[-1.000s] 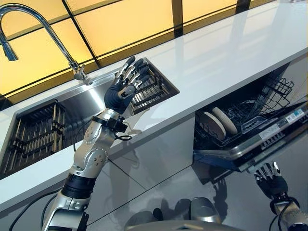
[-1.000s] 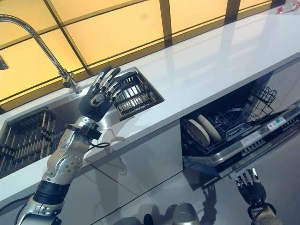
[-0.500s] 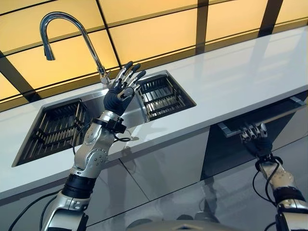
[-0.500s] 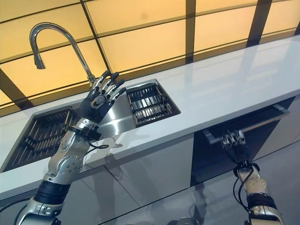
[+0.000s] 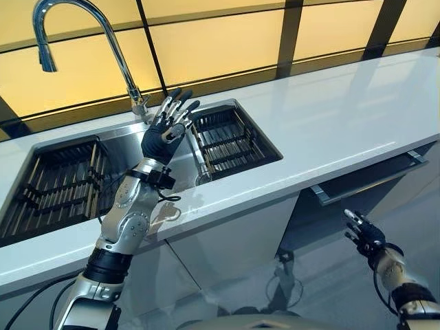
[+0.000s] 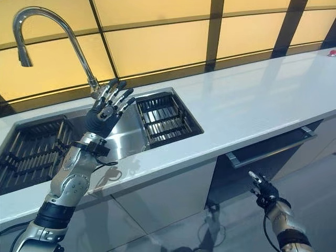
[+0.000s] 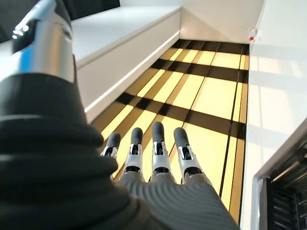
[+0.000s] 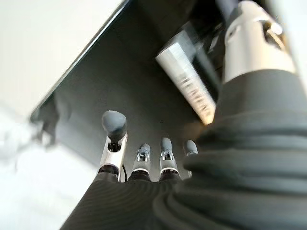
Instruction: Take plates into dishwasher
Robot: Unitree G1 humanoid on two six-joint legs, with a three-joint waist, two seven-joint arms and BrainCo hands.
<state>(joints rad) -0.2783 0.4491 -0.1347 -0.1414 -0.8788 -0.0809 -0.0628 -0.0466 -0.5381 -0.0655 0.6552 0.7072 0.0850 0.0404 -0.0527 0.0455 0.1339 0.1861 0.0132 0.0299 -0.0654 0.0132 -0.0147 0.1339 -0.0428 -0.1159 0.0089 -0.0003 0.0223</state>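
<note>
A long white counter (image 5: 330,117) runs across the whole scene, under both hands' reach. Behind it stand big yellow wall panels (image 5: 213,41) with dark strips between them.

A steel sink (image 5: 130,161) is sunk into the counter, right under the left hand. It holds two dark wire racks. One rack (image 5: 230,137) lies just beside the left hand on its right. The other rack (image 5: 58,182) lies on the hand's left. A tall curved tap (image 5: 103,41) stands just behind the left hand.

The dishwasher (image 5: 364,182) sits under the counter, above and behind the right hand. Its dark door looks almost shut, with only the top edge and a long handle (image 6: 268,148) sticking out a little. No plates show in any view, so I cannot tell where they are.

The left hand (image 5: 167,127) is held up over the sink, between the two racks. Its fingers (image 7: 156,143) are straight and spread, and it holds nothing. It touches nothing.

The right hand (image 5: 366,235) is low down, in front of the dishwasher door and under the handle. It is apart from the door. Its fingers (image 8: 112,139) are straight and loose, and it holds nothing.
</note>
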